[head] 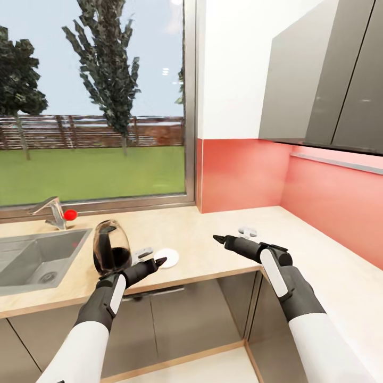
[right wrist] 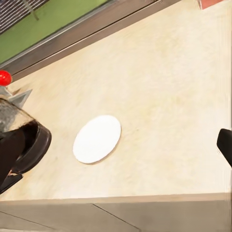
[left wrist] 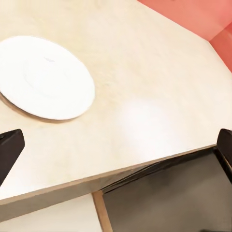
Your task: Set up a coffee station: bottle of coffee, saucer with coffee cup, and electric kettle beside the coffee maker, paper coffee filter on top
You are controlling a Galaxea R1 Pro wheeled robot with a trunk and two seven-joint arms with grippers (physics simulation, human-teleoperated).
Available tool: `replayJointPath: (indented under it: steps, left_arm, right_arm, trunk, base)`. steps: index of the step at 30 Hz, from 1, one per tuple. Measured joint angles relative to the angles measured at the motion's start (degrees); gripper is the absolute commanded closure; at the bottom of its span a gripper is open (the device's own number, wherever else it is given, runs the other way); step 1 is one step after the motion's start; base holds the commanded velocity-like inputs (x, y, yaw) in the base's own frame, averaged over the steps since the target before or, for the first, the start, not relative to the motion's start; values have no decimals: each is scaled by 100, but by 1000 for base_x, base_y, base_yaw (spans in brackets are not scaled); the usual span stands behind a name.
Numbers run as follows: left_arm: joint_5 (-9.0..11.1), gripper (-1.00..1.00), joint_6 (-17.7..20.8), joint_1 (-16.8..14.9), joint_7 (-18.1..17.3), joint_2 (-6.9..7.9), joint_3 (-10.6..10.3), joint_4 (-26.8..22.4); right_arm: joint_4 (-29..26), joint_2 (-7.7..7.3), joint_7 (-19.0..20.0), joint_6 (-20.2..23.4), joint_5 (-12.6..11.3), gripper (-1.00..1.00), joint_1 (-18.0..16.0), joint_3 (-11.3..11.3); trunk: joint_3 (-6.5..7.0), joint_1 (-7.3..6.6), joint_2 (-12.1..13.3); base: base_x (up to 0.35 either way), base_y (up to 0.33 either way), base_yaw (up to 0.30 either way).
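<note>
One electric kettle [head: 111, 248] is standing upright on the kitchen countertop [head: 213, 250], just beside the steel sink [head: 37, 260], its long axis vertical. It is pear-shaped clear glass with a black base. One saucer [head: 166, 258], round, flat and white, is lying just beside the kettle near the counter's front edge. The left gripper [head: 159, 261] is hovering at the saucer; the right gripper [head: 217, 239] is hovering above bare worktop. Both are showing fingers spread apart, holding nothing.

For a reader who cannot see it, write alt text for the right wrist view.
A white saucer lies flat on the light wood countertop, apart from the kettle with its black base. Behind are a window frame and green grass.
</note>
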Motion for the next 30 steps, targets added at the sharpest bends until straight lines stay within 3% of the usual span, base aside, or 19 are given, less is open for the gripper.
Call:
replayJointPath:
  steps: [17,30]
  left_arm:
    - [-5,-100,-8,0,0,-26,0,0]
    - [-3,-100,-8,0,0,-27,0,-1]
  right_arm:
    - [-52,15,-17,5,-14,-100,0,4]
    - [-58,14,-16,7,-23,-100,0,-6]
  trunk:
    - [0,0,0]
    - [0,1,0]
  base:
    - [45,-21,5]
    - [120,-75,170]
